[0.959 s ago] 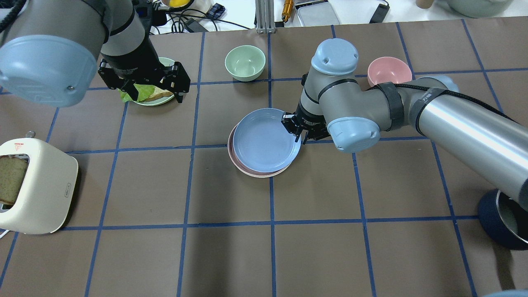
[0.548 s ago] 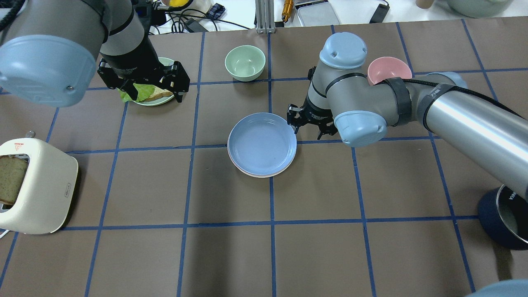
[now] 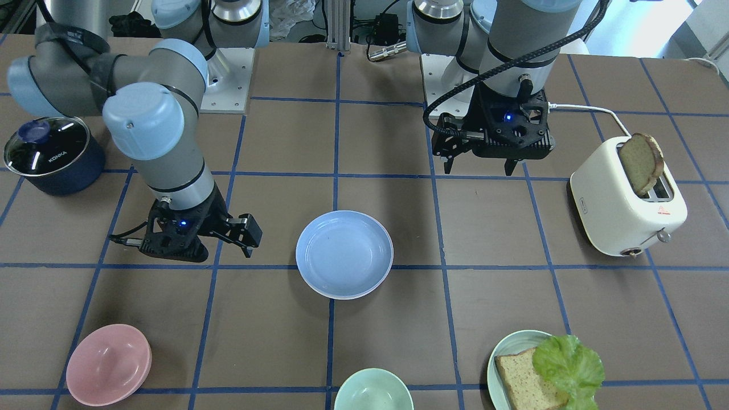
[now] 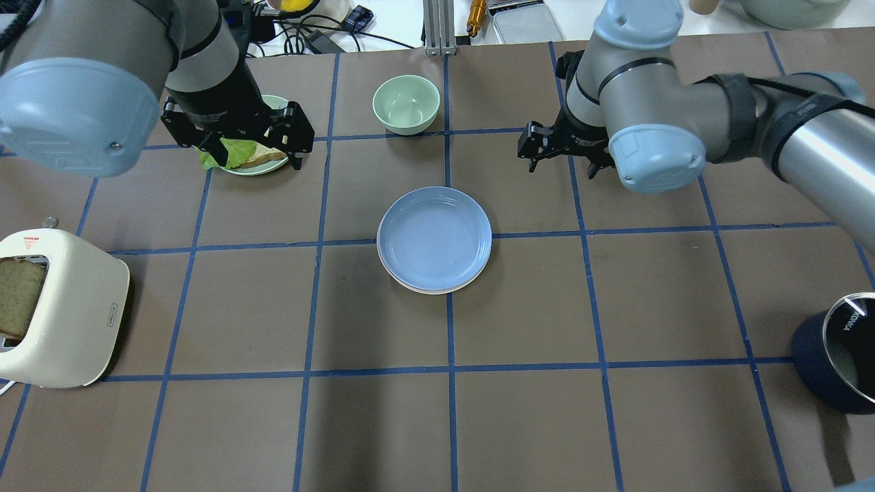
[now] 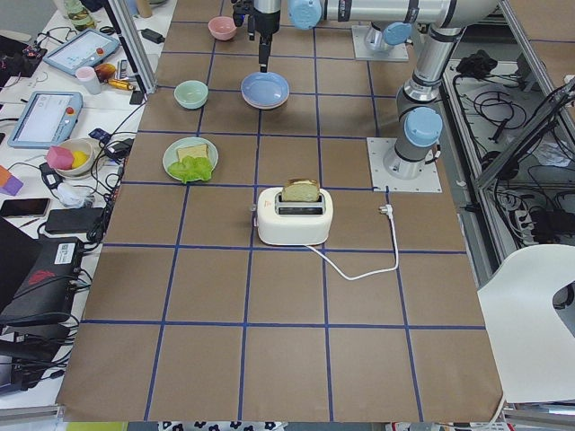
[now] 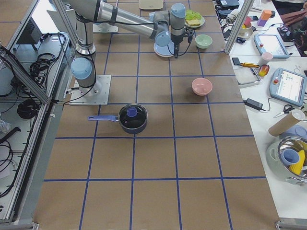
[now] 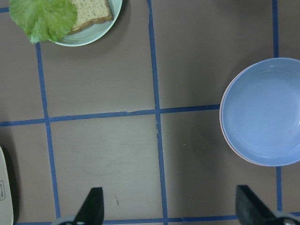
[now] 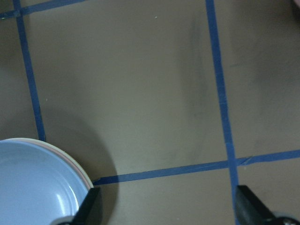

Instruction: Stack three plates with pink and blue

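Your left gripper [image 4: 251, 156] hangs wide and empty, well apart from the plates. Mid-table, the blue plate [image 4: 434, 236] tops the stack, with pale rims just showing beneath. Your right gripper [image 4: 562, 160], also wide and empty, hovers clear of it. Stacking looks done, with nothing apparently left.

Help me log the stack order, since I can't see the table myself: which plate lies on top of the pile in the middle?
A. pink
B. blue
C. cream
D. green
B. The blue plate faces up on top with nothing on it, and only thin, paler rims peek out from under its edge.
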Controlling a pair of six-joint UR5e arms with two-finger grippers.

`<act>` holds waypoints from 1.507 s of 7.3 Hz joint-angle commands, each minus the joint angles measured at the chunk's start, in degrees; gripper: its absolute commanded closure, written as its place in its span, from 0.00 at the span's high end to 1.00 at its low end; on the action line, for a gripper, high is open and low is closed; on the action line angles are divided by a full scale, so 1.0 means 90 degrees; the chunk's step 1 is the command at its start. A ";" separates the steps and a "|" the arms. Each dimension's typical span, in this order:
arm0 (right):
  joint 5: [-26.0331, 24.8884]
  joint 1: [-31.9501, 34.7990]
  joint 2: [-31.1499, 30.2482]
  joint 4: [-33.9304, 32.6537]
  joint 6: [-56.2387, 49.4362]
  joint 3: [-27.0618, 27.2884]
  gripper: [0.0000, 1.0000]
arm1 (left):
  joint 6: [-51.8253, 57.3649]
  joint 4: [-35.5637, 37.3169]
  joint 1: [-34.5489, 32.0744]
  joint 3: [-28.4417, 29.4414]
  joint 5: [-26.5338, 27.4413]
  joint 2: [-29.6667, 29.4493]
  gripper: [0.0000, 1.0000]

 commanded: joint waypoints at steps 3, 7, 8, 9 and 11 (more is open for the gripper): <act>-0.0326 -0.0079 -0.0928 0.2640 -0.0308 -0.1225 1.00 | 0.0045 -0.0011 0.0182 -0.0019 -0.0426 -0.0018 1.00; -0.0493 -0.0089 -0.1193 0.2844 -0.1452 -0.1415 1.00 | 0.0035 -0.0021 0.0173 -0.0019 -0.0379 0.0011 1.00; -0.0493 -0.0089 -0.1193 0.2853 -0.1461 -0.1415 1.00 | 0.0025 -0.0031 0.0163 -0.0019 -0.0349 0.0020 1.00; -0.0493 -0.0089 -0.1193 0.2834 -0.1461 -0.1415 1.00 | 0.0025 -0.0031 0.0163 -0.0019 -0.0349 0.0021 1.00; -0.0425 -0.0089 -0.1202 0.2815 -0.1413 -0.1367 1.00 | -0.0033 -0.0031 0.0144 -0.0019 -0.0340 0.0021 1.00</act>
